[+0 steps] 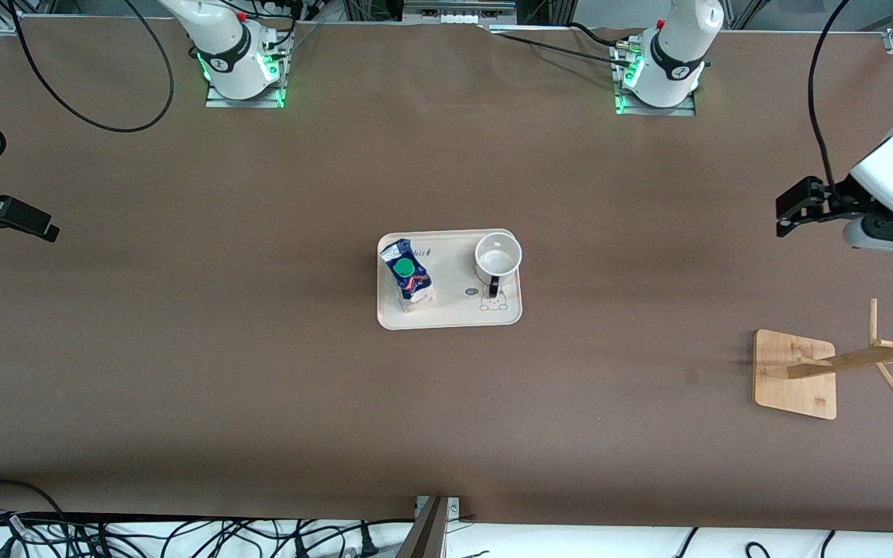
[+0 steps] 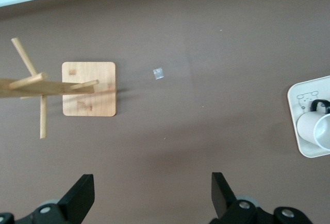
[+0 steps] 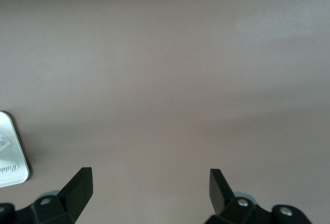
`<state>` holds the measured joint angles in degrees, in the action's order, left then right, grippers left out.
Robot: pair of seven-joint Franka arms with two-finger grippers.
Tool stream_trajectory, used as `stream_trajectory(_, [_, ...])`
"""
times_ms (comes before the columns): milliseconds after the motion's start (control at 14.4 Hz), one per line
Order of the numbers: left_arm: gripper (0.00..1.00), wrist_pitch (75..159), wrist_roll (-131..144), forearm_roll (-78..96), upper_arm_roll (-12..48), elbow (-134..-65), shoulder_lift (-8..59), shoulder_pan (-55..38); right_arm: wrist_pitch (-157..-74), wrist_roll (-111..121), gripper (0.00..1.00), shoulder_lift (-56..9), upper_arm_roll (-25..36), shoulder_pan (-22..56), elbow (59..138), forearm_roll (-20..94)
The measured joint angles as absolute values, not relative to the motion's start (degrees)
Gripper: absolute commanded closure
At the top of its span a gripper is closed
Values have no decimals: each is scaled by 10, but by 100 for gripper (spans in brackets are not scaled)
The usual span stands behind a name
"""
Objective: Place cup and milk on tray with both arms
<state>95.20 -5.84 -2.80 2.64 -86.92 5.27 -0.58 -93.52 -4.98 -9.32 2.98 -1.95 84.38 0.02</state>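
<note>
Brown matting covers the bench [image 1: 260,387] from end to end, and the task's items sit at its middle. On the cream tray [image 1: 454,314] the milk [image 1: 409,277] stands upright at the end toward the right arm, green cap up, and the cup [image 1: 498,260] stands upright at the end toward the left arm, its black handle turned toward the front camera; the two are apart, both fully inside the rim. Judged from this layout, the placing is complete and nothing remains to be lifted. Left gripper [image 1: 791,208] hangs over bare bench at the left arm's end, fingers spread wide and empty, the tray well apart from it toward the middle; its wrist view shows the cup [image 2: 317,128] at the picture's edge. Right gripper [image 3: 149,185] hangs over bare bench at the right arm's end, fingers likewise spread and empty, with only a tray corner [image 3: 10,157] in its wrist view. Neither arm is clearly the nearer. A wooden rack [image 1: 795,373] stands near the left arm's end, nearer the front camera than the tray.
</note>
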Motion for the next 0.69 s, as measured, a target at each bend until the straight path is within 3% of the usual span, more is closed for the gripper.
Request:
stream_trajectory(277, [0, 958, -58, -28, 26, -938, 2, -6, -939, -50, 0, -93, 33, -20, 847, 0])
stream_trajectory(692, [0, 964, -58, -28, 32, -947, -4, -8, -907, -50, 0, -93, 33, -18, 837, 0])
